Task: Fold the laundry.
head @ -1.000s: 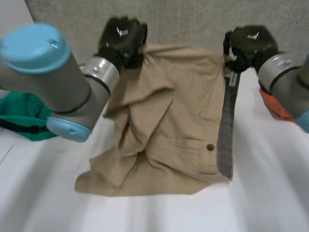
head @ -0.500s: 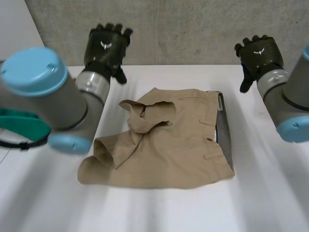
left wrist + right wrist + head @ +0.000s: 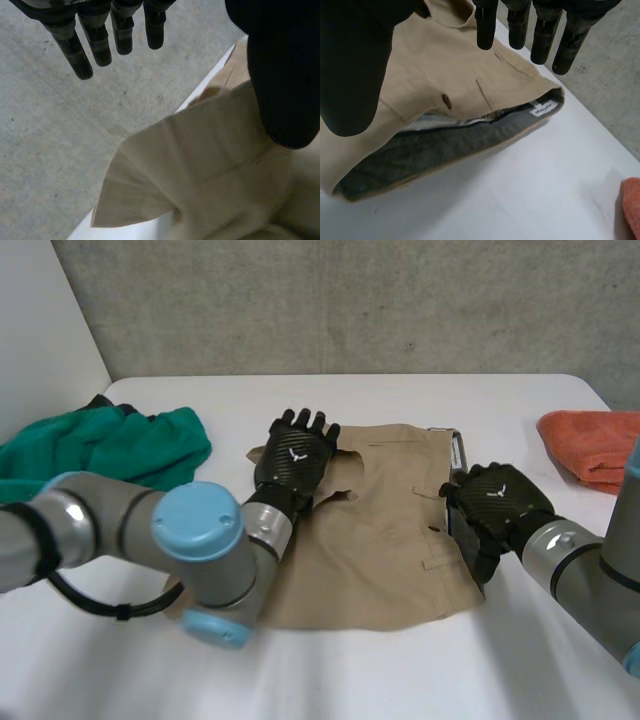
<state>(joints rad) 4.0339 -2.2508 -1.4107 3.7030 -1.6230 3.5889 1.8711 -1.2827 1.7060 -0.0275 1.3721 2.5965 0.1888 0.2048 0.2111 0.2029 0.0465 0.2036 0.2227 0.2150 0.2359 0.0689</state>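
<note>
The left hand (image 3: 293, 462) and right hand (image 3: 497, 508) are spread wide and empty over rumpled shorts (image 3: 390, 535) on the desk (image 3: 400, 400). They are probably poised to smooth them flat.

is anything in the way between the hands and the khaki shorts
Nothing visible does. The left hand is open over the rumpled side of the khaki shorts, the right hand open at their waistband. The green cloth and the orange cloth lie off to the sides, clear of them.
</note>
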